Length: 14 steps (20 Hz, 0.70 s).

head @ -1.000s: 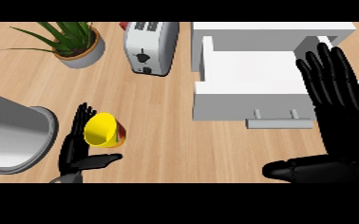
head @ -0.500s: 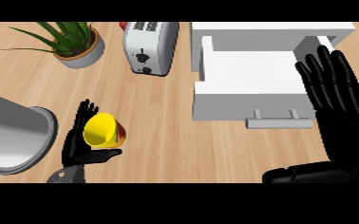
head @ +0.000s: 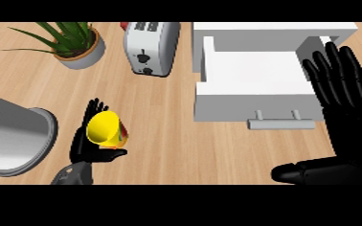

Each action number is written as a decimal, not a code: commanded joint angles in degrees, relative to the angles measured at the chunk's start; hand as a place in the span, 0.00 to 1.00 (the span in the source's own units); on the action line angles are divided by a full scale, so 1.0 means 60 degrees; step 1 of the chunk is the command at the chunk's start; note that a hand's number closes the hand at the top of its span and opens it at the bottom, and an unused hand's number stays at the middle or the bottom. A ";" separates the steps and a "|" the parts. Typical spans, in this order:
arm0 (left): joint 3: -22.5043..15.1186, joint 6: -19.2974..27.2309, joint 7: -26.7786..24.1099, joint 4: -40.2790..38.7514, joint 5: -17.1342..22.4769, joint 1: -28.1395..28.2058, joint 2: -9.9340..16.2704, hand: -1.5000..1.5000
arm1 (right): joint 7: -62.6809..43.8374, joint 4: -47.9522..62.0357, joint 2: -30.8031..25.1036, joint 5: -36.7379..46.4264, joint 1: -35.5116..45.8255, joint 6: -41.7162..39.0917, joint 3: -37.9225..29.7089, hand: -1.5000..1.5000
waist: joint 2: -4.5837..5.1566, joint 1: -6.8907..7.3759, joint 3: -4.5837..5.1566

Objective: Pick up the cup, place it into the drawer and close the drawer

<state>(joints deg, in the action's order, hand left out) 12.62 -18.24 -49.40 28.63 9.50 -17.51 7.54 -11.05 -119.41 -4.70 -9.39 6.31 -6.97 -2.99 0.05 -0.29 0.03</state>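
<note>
The yellow cup (head: 104, 128) sits by the left hand (head: 92, 143) near the front edge of the counter (head: 170, 139), toward its left side. It is tilted, its open mouth turned up toward the camera, with a bit of red showing on its outer wall. The left hand's fingers rise behind the cup and its thumb crosses under it, but the hand is still open around the cup; whether the cup is clear of the wood cannot be told from this view.

Just left of that hand, at the counter's left edge, lies a large grey metal pot (head: 21, 136), only partly in view. Toward the back left corner stands a potted plant (head: 74, 45) with long green leaves, and beside it, near the back edge, a silver toaster (head: 151, 48).

The white drawer (head: 251, 72) stands pulled open on the right side of the counter, its handle (head: 281, 121) facing the front edge. The right hand (head: 338, 84) is over the drawer's right side, its fingers straight and spread apart, holding nothing.
</note>
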 commanded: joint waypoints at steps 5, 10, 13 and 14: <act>-0.0142 -0.1496 -0.0396 0.0010 0.0302 -0.0082 -0.0039 1.00 | 0.0867 0.0249 -0.0202 -0.0632 -0.0669 -0.0604 -0.0616 0.00 | -0.0004 0.0005 -0.0006; -0.0287 -0.0513 -0.1688 -0.0134 -0.0147 -0.0068 -0.0210 1.00 | 0.0184 0.0103 0.0340 0.0650 0.0039 0.0250 0.0566 0.00 | 0.0009 0.0022 0.0003; -0.0072 -0.0355 -0.1417 0.0240 0.0100 -0.0295 0.0076 1.00 | -0.0091 0.0197 0.0061 0.0168 0.0483 0.0197 0.0046 0.00 | 0.0001 0.0036 0.0000; -0.0127 0.0289 -0.1795 0.0381 -0.0021 -0.0229 -0.0337 1.00 | 0.0357 0.0013 -0.0213 -0.0255 -0.0310 -0.0296 -0.0407 0.00 | -0.0003 -0.0010 -0.0003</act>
<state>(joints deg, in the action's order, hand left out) 11.60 -17.62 -53.87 29.60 9.55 -18.61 6.82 -10.42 -119.35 -4.83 -9.04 6.28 -7.07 -3.31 0.06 -0.23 0.04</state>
